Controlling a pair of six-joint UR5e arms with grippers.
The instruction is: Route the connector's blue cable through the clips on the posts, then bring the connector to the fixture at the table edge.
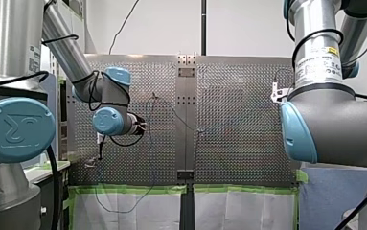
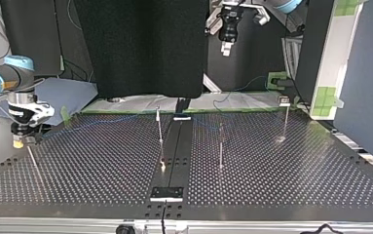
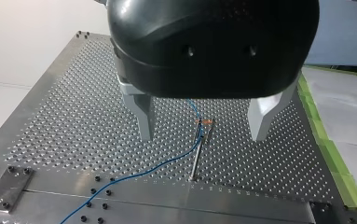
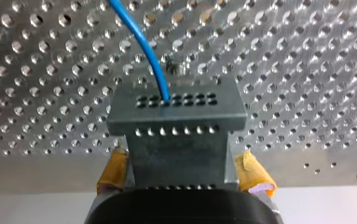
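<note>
Front view: our two arms reach over the silver perforated metal table (image 1: 238,120). Top view: our right gripper (image 2: 20,142) hangs low at the view's left, our left gripper (image 2: 227,46) high over the far edge. In the left wrist view we see its metal fingers (image 3: 144,119) spread wide and empty above a slim metal post (image 3: 195,156) whose clip carries the thin blue cable (image 3: 134,175). In the right wrist view yellow pads (image 4: 253,170) clamp the grey block-shaped connector (image 4: 176,116), with the cable plugged into it
</note>
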